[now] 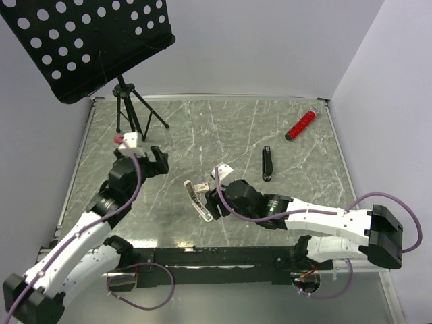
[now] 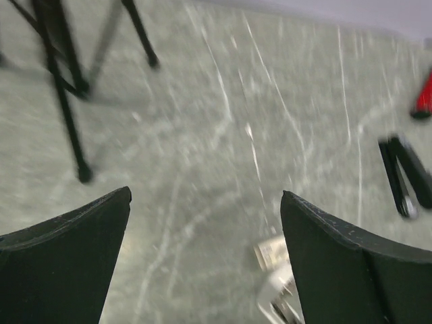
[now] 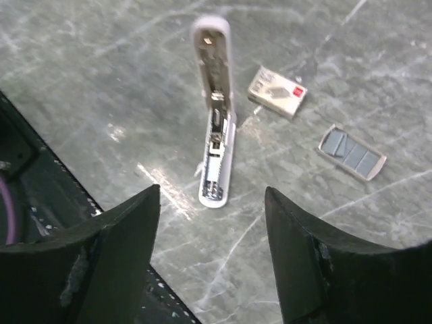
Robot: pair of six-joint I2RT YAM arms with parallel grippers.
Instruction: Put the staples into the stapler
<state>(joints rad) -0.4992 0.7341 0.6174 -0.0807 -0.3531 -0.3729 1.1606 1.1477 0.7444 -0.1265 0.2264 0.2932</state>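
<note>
The slim black stapler [image 1: 267,164] lies closed on the marble table, right of centre; it also shows blurred in the left wrist view [image 2: 405,177]. The cream staples box [image 3: 277,92] with red print and the grey tray piece [image 3: 352,152] lie flat in the right wrist view; the box also shows in the left wrist view [image 2: 273,251]. A white rounded stapler [image 3: 216,128] lies hinged open with a metal rail showing, just ahead of my right gripper [image 3: 212,189], which is open and empty [image 1: 210,197]. My left gripper [image 2: 205,192] is open and empty above bare table [image 1: 160,162].
A red cylinder [image 1: 301,124] lies at the back right. A black perforated music stand [image 1: 88,40] on a tripod [image 1: 131,111] stands at the back left. The black base rail [image 1: 223,256] runs along the near edge, close to the white stapler [image 1: 201,206].
</note>
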